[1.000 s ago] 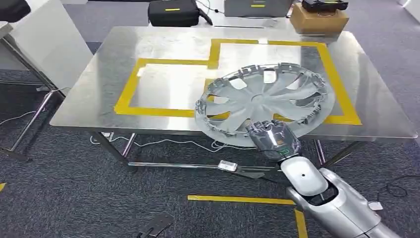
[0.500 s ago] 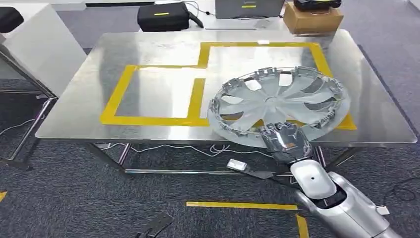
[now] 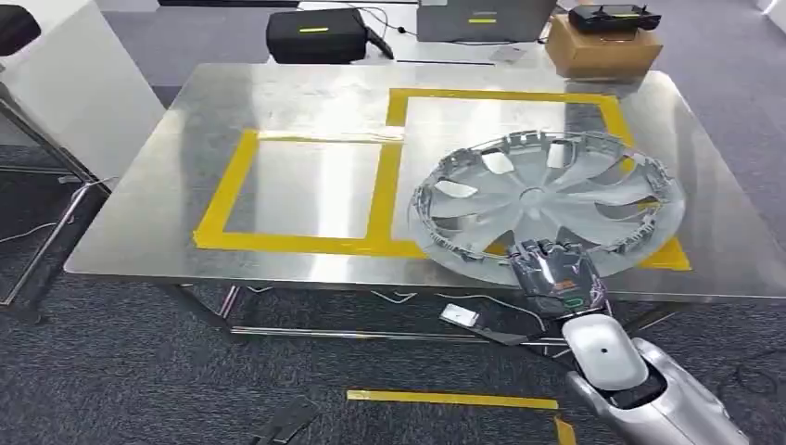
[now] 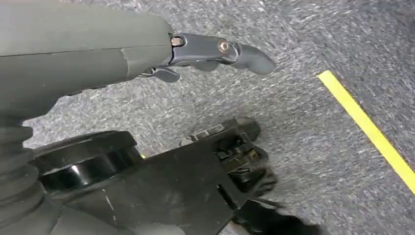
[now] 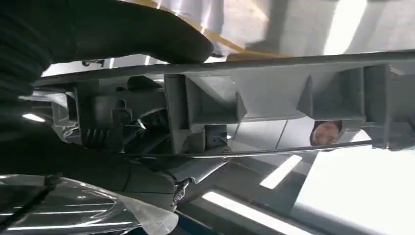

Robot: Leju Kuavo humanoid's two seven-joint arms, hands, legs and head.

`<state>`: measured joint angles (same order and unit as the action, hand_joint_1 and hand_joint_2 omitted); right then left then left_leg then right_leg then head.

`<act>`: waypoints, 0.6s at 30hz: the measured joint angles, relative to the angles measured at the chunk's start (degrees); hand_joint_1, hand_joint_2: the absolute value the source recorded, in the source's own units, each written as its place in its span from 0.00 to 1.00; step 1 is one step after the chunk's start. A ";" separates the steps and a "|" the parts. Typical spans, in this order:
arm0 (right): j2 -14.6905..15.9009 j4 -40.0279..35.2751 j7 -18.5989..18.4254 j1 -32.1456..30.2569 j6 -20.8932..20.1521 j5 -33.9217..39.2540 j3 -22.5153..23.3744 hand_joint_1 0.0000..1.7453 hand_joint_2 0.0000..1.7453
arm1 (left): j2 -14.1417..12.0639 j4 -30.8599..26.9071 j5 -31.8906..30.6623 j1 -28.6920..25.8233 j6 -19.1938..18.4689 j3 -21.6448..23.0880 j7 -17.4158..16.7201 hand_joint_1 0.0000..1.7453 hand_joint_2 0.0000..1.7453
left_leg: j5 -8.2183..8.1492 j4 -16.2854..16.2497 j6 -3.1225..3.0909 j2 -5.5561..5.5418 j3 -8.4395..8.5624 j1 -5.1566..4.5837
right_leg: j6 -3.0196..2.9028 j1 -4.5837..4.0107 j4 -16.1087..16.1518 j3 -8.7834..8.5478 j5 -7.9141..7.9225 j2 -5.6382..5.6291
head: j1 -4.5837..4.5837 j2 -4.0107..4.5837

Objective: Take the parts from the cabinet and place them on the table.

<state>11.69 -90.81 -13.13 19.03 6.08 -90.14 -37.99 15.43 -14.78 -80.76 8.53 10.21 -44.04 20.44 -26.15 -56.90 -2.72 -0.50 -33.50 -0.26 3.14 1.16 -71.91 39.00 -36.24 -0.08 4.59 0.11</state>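
A silver wheel cover point(image 3: 547, 199) hangs inner side up over the right part of the steel table point(image 3: 306, 97), above the right yellow-taped box. My right hand point(image 3: 553, 269) grips its near rim at the table's front edge. In the right wrist view the cover's ribbed rim point(image 5: 274, 93) runs across the frame, with my dark fingers point(image 5: 122, 34) clamped over it. My left hand point(image 4: 147, 54) hangs beside my body over the carpet, fingers extended and holding nothing.
Two yellow tape boxes point(image 3: 306, 190) mark the tabletop. A black bag point(image 3: 320, 35), a cardboard box point(image 3: 602, 51) and a laptop point(image 3: 482, 19) lie beyond the table's far edge. A white cabinet side point(image 3: 65, 74) stands at the left. Yellow floor tape point(image 3: 454, 399) lies near me.
The whole view has shifted as I moved. My right hand has carried the wheel cover further right and further over the table, above the right taped box.
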 joint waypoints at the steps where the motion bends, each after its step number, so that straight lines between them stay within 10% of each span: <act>1: 0.44 -0.20 -0.26 -0.40 0.00 0.00 0.00 0.95 1.00 | 0.00 0.00 0.00 -0.13 0.00 0.00 0.00 0.00 1.00 | -0.46 -0.03 0.00 -0.02 0.47 0.01 | 0.13 -0.01 -3.15 2.51 -0.08 0.01 | -0.02 0.00; 3: 0.99 -0.20 -0.55 -1.25 0.00 0.07 0.00 0.95 1.00 | 0.00 0.00 0.02 -0.38 0.00 0.00 0.00 0.00 1.00 | -1.48 -0.06 0.20 -0.27 1.81 0.08 | 0.38 0.15 -0.37 2.93 4.65 0.03 | -0.02 0.00; 5: 1.34 -0.42 -0.55 -1.67 -0.02 0.07 0.00 0.95 1.00 | 0.04 0.00 0.02 -0.38 0.00 0.00 0.00 0.00 1.00 | -2.89 -0.44 0.76 -0.34 3.38 0.24 | 0.59 0.37 10.06 -0.51 12.14 0.21 | -0.04 0.00; 13: 1.55 -1.16 -0.57 -2.28 0.17 0.07 0.24 0.95 1.00 | -0.22 0.00 0.20 0.02 0.50 0.02 0.00 0.00 1.00 | -5.56 -4.42 2.64 -0.14 1.83 -0.19 | -2.02 0.06 12.45 -3.19 9.12 -0.10 | 0.46 0.00; 14: 1.55 -1.16 -0.55 -2.29 0.22 0.04 0.24 0.95 1.00 | -0.33 0.00 0.20 0.04 0.66 0.02 0.00 0.00 1.00 | -1.54 -3.50 0.76 -0.23 1.64 -0.20 | -1.78 0.11 12.25 -3.26 8.85 -0.16 | 0.42 0.00; 16: 1.55 -1.31 -0.44 -2.38 0.31 0.02 0.24 0.95 1.00 | -0.39 0.00 0.22 0.07 0.74 0.02 -0.07 0.00 1.00 | -2.37 -3.57 -1.55 -0.23 1.89 -0.43 | -1.77 0.16 12.61 -3.32 8.85 -0.30 | 0.64 0.00; 18: 1.55 -1.31 -0.57 -2.64 0.28 0.04 0.28 0.95 1.00 | -0.42 0.00 0.37 0.04 0.63 0.02 0.13 0.00 1.00 | -2.45 -3.51 -1.50 -0.24 1.92 -0.35 | -1.90 0.04 12.68 -3.30 8.72 -0.31 | 0.59 0.00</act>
<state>13.25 -92.13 -13.70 16.39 6.36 -90.09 -37.70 15.02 -14.78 -80.39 8.57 10.84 -44.02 20.57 -28.60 -60.40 -4.22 -0.74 -31.57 -0.61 1.25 1.20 -59.23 35.71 -27.52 -0.39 5.18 0.11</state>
